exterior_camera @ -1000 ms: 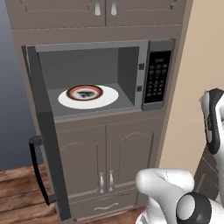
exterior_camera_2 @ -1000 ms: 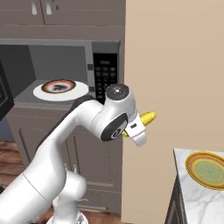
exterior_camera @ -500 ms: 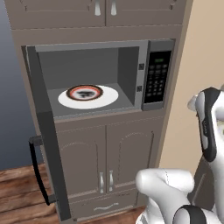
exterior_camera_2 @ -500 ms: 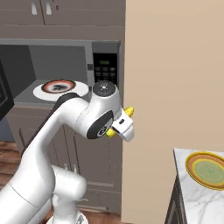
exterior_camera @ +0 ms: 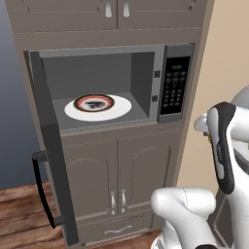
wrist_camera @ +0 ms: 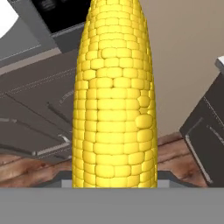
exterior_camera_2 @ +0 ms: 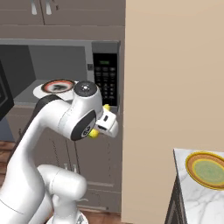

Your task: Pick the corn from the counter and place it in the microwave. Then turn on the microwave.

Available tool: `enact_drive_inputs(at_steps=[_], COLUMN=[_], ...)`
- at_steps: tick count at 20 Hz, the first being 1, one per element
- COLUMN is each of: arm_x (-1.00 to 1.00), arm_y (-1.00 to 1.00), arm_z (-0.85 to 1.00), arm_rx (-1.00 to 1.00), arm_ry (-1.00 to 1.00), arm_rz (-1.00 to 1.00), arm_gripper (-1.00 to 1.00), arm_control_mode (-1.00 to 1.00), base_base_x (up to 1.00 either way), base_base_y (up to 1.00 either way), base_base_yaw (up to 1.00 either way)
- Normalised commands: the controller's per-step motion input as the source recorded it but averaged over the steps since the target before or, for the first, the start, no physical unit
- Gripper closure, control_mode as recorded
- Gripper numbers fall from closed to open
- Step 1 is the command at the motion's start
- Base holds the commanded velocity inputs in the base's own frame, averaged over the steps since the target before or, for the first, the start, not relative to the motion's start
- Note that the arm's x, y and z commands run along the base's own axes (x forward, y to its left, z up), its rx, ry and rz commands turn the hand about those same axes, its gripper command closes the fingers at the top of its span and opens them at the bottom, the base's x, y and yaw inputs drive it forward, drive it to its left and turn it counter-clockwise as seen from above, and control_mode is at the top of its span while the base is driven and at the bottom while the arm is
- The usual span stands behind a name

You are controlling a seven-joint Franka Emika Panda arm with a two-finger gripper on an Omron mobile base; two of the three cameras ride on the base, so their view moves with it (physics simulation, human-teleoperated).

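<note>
Yellow bumpy corn (wrist_camera: 114, 96), grey microwave (exterior_camera: 107, 87) with black keypad (exterior_camera: 174, 86), white plate (exterior_camera: 116, 109), red-rimmed dish (exterior_camera: 94, 102)

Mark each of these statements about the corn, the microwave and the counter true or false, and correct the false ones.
1. The microwave door stands open. True.
2. The corn lies on the white plate inside the microwave. False: the gripper holds it in the air, outside the microwave.
3. A dark-rimmed dish sits on the white plate. True.
4. The counter carries a round dish with a greenish middle. True.
5. The microwave's keypad is left of its cavity. False: it is on the right.
</note>
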Motion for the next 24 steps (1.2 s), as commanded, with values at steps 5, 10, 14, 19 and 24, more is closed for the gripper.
enact_drive_inputs(at_steps=[5,10,14,19,24], arm_x=[0.00,0.00,0.00,0.02,0.06], arm_y=[0.55,0.52,0.43,0.42,0.38], arm_z=[0.00,0.01,0.11,0.11,0.05], arm_rx=[-0.08,-0.08,-0.06,-0.05,-0.04], arm_ry=[0.00,0.00,-0.01,-0.01,-0.04], arm_rz=[0.29,0.28,0.25,0.21,0.17], arm_gripper=[1.00,1.00,1.00,1.00,1.00], arm_control_mode=[-1.00,-1.00,-1.00,-1.00,-1.00], base_base_x=[0.00,0.00,0.00,0.00,0.00], base_base_y=[0.00,0.00,0.00,0.00,0.00], base_base_yaw=[0.00,0.00,0.00,0.00,0.00])
